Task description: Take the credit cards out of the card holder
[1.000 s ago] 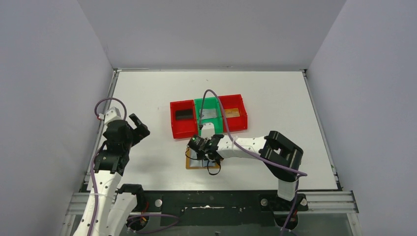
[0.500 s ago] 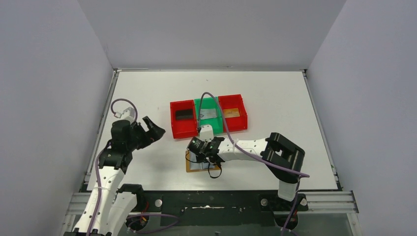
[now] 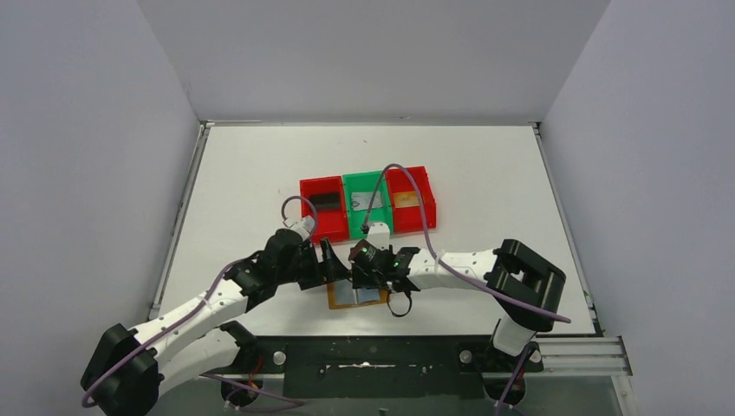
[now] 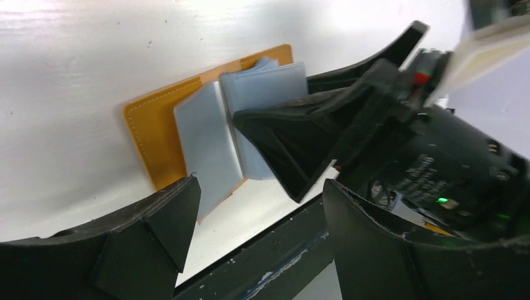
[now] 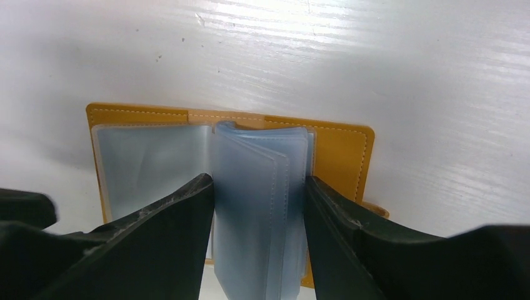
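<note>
Just behind the one card holder [image 3: 357, 295] sit three bins [image 3: 364, 180] holding one black card [image 3: 325, 201], one silver card [image 3: 362, 201] and one orange card [image 3: 405, 199]. The card holder lies open on the table [image 3: 260, 173], tan with pale blue sleeves [image 5: 262, 150]. The right gripper [image 5: 257, 182] squeezes the sleeves; the left gripper [image 3: 336, 267] gapes wide at its left.

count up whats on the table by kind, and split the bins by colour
red bins: 2
green bin: 1
credit cards: 3 (black, silver-grey, orange-brown)
card holder: 1
total: 7
</note>
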`<action>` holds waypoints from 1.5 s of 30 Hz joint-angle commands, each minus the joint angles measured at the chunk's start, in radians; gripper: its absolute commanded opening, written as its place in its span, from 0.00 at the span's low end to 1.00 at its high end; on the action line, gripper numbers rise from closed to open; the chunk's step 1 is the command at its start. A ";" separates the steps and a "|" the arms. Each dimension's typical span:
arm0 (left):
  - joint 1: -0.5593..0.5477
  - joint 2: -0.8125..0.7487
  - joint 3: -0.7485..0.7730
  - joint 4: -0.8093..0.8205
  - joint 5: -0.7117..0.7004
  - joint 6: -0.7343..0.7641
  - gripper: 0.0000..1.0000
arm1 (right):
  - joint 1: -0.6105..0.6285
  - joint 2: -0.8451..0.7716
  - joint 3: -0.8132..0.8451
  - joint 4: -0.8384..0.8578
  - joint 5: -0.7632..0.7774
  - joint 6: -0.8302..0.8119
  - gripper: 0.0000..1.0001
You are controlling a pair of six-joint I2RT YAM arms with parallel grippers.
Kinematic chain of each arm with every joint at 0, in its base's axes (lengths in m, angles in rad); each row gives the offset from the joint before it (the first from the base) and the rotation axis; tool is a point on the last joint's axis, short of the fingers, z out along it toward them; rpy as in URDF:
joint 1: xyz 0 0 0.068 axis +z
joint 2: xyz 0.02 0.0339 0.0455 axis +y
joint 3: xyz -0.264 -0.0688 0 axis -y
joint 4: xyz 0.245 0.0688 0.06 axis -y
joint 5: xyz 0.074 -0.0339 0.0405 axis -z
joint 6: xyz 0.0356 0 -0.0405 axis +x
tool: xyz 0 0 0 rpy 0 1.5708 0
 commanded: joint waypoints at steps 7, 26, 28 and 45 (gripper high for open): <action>-0.060 0.124 -0.077 0.182 -0.164 -0.122 0.70 | -0.077 -0.120 -0.201 0.265 -0.125 0.128 0.54; -0.075 0.221 -0.021 0.191 -0.138 -0.094 0.37 | -0.123 -0.153 -0.288 0.377 -0.201 0.183 0.54; -0.073 0.206 -0.002 0.127 -0.179 -0.081 0.37 | -0.122 -0.180 -0.289 0.374 -0.192 0.174 0.55; -0.054 0.106 0.033 -0.024 -0.262 -0.055 0.49 | -0.143 -0.341 -0.282 0.122 -0.009 0.154 0.68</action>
